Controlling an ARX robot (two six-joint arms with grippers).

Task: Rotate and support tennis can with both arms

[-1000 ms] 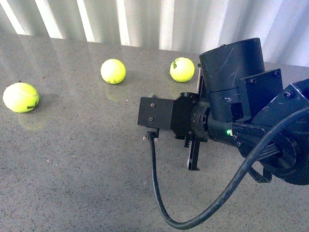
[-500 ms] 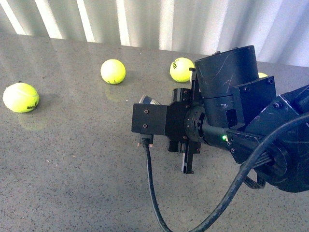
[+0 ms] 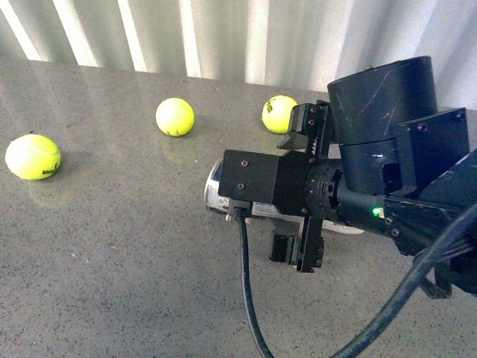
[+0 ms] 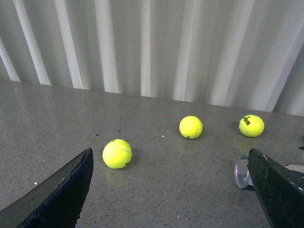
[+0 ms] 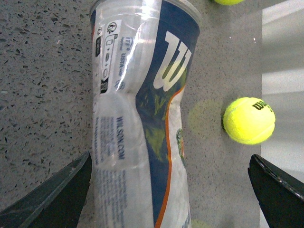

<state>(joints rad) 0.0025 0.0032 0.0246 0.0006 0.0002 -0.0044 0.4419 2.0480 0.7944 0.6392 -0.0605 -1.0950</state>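
The tennis can (image 5: 142,118) lies on its side on the grey table, clear and dented, with a white and navy Wilson label and an orange stripe. My right gripper (image 5: 170,161) is open and straddles the can, one finger on each side, apart from it. In the front view the right gripper (image 3: 294,195) hides most of the can (image 3: 216,190); only its open end shows. My left gripper (image 4: 170,156) is open and empty above the table. The can's end (image 4: 242,171) shows beside its one finger (image 4: 280,190). The left arm is out of the front view.
Four yellow-green tennis balls lie on the table: one at far left (image 3: 32,156), one at the back middle (image 3: 174,116), one at the back by the right arm (image 3: 279,113), one hidden behind it. One ball (image 5: 249,120) lies beside the can. A white corrugated wall stands behind the table.
My right gripper has shifted and settled over the can. The can's open end has come into view beside the camera block. The balls have not moved.
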